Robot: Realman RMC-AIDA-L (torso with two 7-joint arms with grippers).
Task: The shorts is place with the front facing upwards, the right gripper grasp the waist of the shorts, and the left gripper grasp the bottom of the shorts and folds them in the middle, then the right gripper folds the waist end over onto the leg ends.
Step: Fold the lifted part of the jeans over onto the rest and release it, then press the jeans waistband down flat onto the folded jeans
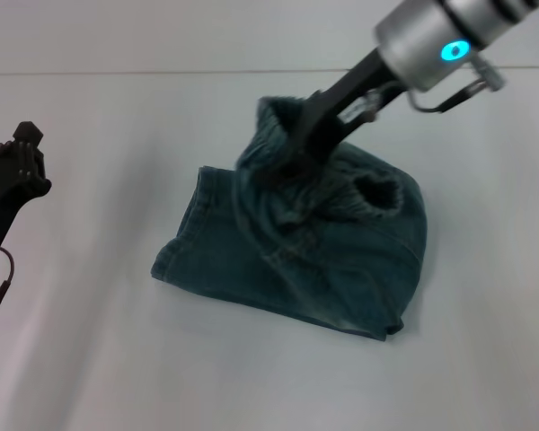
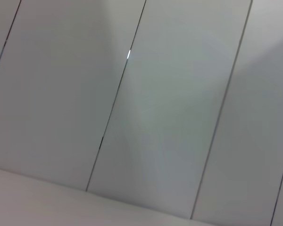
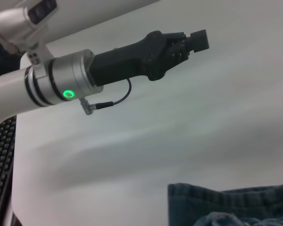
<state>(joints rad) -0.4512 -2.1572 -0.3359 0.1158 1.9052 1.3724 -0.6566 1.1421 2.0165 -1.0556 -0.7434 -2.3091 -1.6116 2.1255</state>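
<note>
The shorts (image 1: 323, 251) lie folded in the middle of the white tabletop (image 1: 117, 359), with the gathered waist (image 1: 283, 135) lifted off the cloth. The right gripper (image 1: 298, 154) reaches down from the far right, its fingers closed on that waist. The left gripper (image 1: 22, 153) hangs at the left edge, well apart from the shorts, holding nothing; its fingers (image 3: 198, 40) look drawn close together.

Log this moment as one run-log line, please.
phase: final fold | right gripper: shut on waist, lifting it over the shorts | left gripper: idle at table's left edge, shut
</note>
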